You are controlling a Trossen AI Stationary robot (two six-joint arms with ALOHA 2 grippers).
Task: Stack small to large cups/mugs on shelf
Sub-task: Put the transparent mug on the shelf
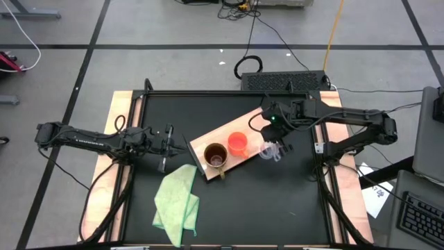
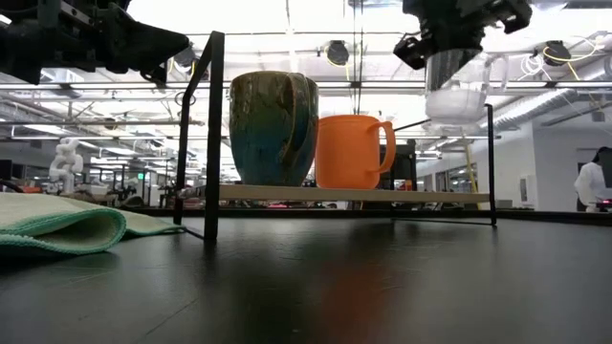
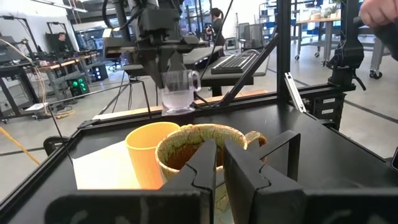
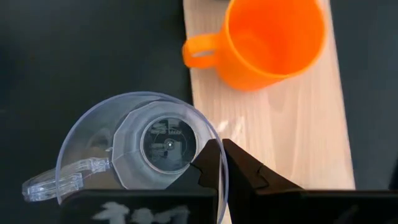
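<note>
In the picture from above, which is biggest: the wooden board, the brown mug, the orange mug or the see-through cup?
1. The shelf board, by far.
2. The brown mug.
3. The orange mug.
The clear cup, in the right claw, looks about the orange mug's size; hard to rank.

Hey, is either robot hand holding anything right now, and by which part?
The right hand holds the clear glass cup by its rim, lifted above the shelf. The left hand holds nothing.
</note>
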